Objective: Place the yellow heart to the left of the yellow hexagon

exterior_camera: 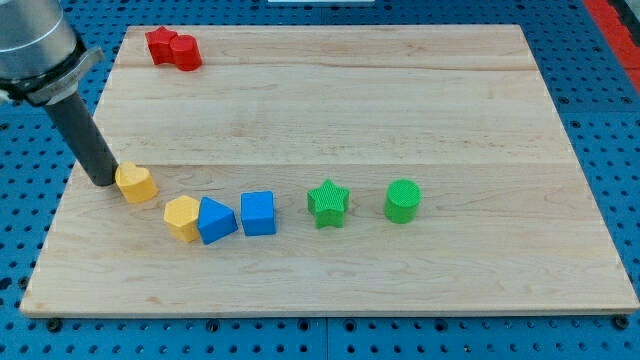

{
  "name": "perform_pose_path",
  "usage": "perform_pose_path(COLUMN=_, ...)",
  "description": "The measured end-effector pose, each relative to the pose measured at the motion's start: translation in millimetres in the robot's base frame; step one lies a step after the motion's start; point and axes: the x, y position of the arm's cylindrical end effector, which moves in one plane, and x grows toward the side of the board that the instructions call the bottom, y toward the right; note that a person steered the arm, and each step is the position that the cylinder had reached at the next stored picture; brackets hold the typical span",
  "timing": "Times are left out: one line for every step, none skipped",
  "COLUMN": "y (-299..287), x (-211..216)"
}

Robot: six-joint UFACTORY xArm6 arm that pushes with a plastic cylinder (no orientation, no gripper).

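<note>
The yellow heart [136, 183] lies at the board's left side. My tip [104, 181] touches its left edge. The yellow hexagon [182, 217] lies just below and to the right of the heart, a small gap apart. The heart is up and to the left of the hexagon. The rod rises from the tip toward the view's top left.
A blue triangular block [216, 220] touches the hexagon's right side, with a blue cube [258, 212] beside it. A green star [328, 203] and a green cylinder [403, 200] stand further right. A red block [173, 48] sits at the top left. The board's left edge [62, 200] is near the tip.
</note>
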Motion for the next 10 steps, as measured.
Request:
perform_pose_path(y=4.3, x=-8.2)
perform_pose_path(y=5.6, x=13.6)
perform_pose_path(y=2.7, x=0.8)
perform_pose_path(y=14.7, x=-9.3)
perform_pose_path(y=42.1, x=-4.2)
perform_pose_path(y=45.7, x=20.2)
perform_pose_path(y=37.6, x=35.7)
perform_pose_path(y=35.5, x=21.6)
perform_pose_path(y=48.8, x=-32.5)
perform_pose_path(y=62.2, x=-71.0)
